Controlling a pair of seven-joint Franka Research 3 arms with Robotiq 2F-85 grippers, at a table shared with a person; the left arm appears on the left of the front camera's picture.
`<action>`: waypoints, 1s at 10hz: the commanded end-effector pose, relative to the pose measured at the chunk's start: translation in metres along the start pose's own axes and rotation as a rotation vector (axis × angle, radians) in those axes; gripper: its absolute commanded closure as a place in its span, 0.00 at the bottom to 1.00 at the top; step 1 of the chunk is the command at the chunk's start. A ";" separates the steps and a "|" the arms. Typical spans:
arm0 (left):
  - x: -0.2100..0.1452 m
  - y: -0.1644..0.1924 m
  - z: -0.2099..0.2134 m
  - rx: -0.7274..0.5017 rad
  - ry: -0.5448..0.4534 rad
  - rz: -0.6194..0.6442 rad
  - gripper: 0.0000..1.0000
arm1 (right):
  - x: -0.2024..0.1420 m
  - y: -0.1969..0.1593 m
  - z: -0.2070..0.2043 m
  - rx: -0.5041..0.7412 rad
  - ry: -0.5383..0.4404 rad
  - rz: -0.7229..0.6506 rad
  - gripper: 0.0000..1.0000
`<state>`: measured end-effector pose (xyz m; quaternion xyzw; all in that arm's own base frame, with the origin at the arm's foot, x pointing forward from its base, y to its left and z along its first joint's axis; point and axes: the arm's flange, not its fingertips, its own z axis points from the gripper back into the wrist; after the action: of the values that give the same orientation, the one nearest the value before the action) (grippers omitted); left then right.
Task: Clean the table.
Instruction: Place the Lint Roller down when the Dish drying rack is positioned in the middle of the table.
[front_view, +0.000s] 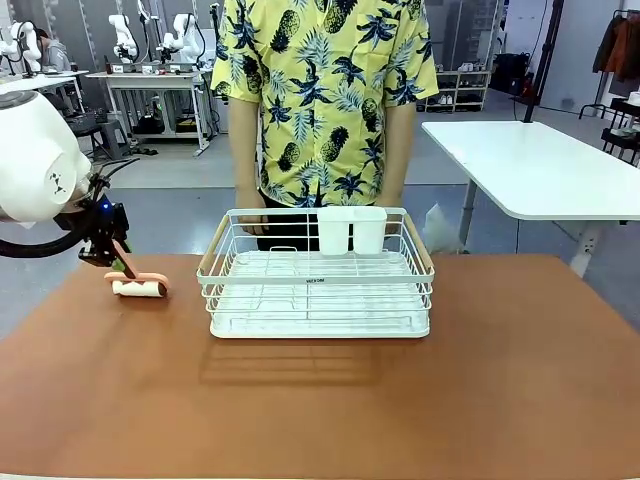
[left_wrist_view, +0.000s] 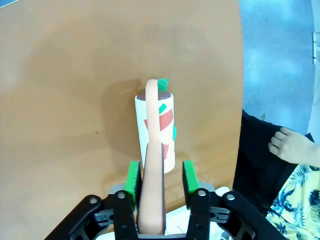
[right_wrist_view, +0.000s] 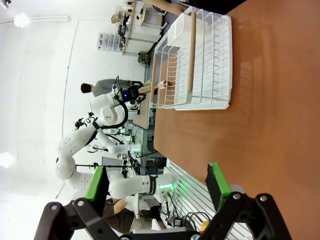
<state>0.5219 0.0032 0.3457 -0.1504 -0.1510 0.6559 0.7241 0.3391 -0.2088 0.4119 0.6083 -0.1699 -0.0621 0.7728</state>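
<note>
We judge the cleaning barely begun: our left tool (left_wrist_view: 160, 182) holds its green pads open around the peach handle of a lint roller (front_view: 139, 287), the roll resting on the terracotta worktop (front_view: 320, 400) at its left side, near the far edge, and most of the surface looks still to be rolled. A white wire dish rack (front_view: 318, 275) stands at the middle of the worktop with a person behind it, well apart from the roller. Our right tool (right_wrist_view: 157, 187) hangs spread wide and empty above the worktop's edge.
</note>
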 end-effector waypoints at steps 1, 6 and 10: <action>0.002 0.004 0.009 0.002 -0.020 -0.007 0.00 | 0.000 0.004 0.000 0.009 -0.007 -0.001 0.00; -0.008 0.001 0.061 0.171 -0.039 -0.022 0.00 | 0.000 0.004 0.000 0.009 -0.007 -0.001 0.00; -0.010 -0.008 0.070 0.219 -0.055 0.031 0.00 | 0.000 0.004 0.000 0.009 -0.007 -0.001 0.00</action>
<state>0.4930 -0.0055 0.4119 -0.0712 -0.0934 0.6670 0.7357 0.3391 -0.2088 0.4119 0.6083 -0.1699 -0.0621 0.7728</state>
